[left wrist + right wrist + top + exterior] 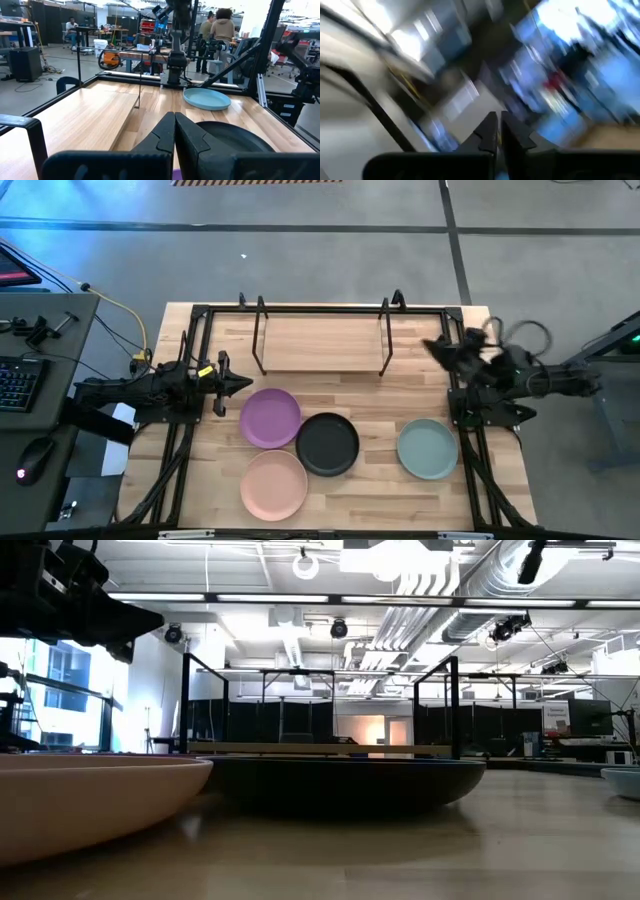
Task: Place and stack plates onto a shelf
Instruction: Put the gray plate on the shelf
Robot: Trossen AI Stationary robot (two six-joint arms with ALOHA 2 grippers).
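Four plates lie flat on the table in the high view: purple (270, 418), black (327, 444), pale pink (273, 484) and blue-green (427, 448). The shelf (320, 343), a light board on thin black wire legs, stands behind them near the far edge. My left gripper (238, 383) is shut and hovers just left of the purple plate, touching nothing. Its wrist view shows the shut fingers (175, 132), the black plate (235, 140) and the blue-green plate (206, 98). My right gripper (440, 348) is blurred, raised near the shelf's right end, shut (497, 131) and empty.
A larger black metal frame (200, 315) borders the table around the shelf and plates. A desk with a keyboard (18, 380) and mouse stands left of the table. In the left wrist view, people (220, 30) stand in the room beyond the table. Bare wood (390, 395) lies between shelf and plates.
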